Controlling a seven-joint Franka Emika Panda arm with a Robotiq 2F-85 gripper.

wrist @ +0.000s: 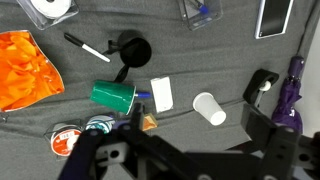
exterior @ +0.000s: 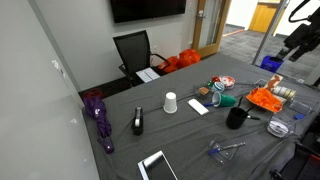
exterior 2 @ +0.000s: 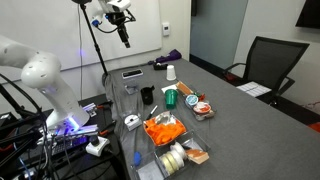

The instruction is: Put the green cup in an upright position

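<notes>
1. Gripper [exterior 2: 125, 40] hangs high over the table [exterior 2: 250, 130], top centre of an exterior view. Jaws are spread wide with nothing between them, so released and empty. My read: it sits up there for a clear look down before committing to an approach
2. In the wrist view the gripper's dark frame fills the bottom edge, well apart from everything on the table, so no contact with anything
3. Green cup [wrist: 113, 96] is just left of centre in the wrist view, lying on its side with its long axis running left-right. That is the fault to fix. It also shows in both exterior views, mid-table among the clutter [exterior: 228, 100]. Can't tell which end is the mouth
4. The cup sits in a tight spot. White card [wrist: 162, 93] is just beside its right end, black mug [wrist: 133, 50] is near it toward the top of frame, and 2 round tins [wrist: 68, 140] are near it at lower left. Judgement: a wide jaw opening makes sense for straddling the cup body, but the descent needs to miss the card and mug
5. White cup [wrist: 209, 108] is right of centre, apart from the green one. Not the target
6. Farthest out are the orange bag [wrist: 25, 70] at the left edge and the purple umbrella [wrist: 292, 90] at the right edge, both well apart from the cup and no obstruction
</notes>
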